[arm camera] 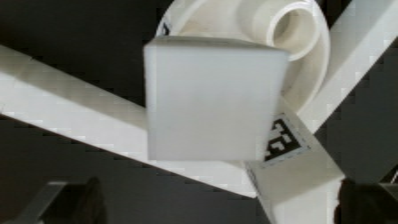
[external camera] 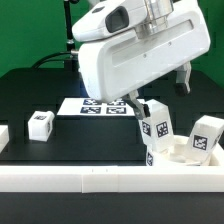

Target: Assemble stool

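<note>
The white round seat point(external camera: 176, 154) lies at the exterior view's right, against the front rail. Two blocky tagged legs stand in it: one point(external camera: 155, 123) at its left side, one point(external camera: 206, 137) further right. A third leg point(external camera: 40, 124) lies loose on the black table at the left. My gripper point(external camera: 158, 92) hangs open just above the seat's left leg, its dark fingers apart on either side and not touching it. In the wrist view that leg point(arm camera: 214, 95) fills the centre in front of the seat point(arm camera: 285, 30), with the open gripper point(arm camera: 222, 208) holding nothing.
The marker board point(external camera: 100, 104) lies flat behind the gripper. A long white rail point(external camera: 100, 180) runs along the front edge, seen as a slanted bar point(arm camera: 63, 105) in the wrist view. A white piece point(external camera: 3, 135) is cut off at the left edge.
</note>
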Controlling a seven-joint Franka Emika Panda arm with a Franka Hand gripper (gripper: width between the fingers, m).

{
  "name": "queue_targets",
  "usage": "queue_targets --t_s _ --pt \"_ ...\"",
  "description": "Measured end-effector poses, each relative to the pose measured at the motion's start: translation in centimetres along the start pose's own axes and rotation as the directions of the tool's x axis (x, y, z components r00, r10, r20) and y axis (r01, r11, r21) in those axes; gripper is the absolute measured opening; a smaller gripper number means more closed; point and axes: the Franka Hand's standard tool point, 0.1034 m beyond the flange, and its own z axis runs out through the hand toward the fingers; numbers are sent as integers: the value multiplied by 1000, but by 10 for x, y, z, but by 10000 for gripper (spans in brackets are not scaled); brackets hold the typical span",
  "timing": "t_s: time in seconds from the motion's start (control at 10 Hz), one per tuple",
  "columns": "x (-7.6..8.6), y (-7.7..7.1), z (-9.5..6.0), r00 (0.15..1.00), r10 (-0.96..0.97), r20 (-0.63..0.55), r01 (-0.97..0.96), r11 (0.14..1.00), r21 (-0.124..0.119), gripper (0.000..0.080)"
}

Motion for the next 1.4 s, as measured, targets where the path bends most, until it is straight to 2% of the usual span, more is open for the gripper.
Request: queue_targets --t_s 0.3,0.4,0.6,0.7,0.8,0.9,1.4 --pt "-2 -3 -1 998 -60 16 59 998 24 649" --pt "-1 -5 1 998 -61 18 60 998 26 649" --pt "-4 -21 -2 988 -72 134 61 995 84 649" --pt "-5 -18 -9 976 -57 210 41 996 78 649" --pt "-8 -15 -16 955 -28 294 14 999 51 649" --pt "-6 -11 -16 955 -26 296 15 999 40 649" --pt "-5 -15 -14 955 -44 292 28 998 58 649"
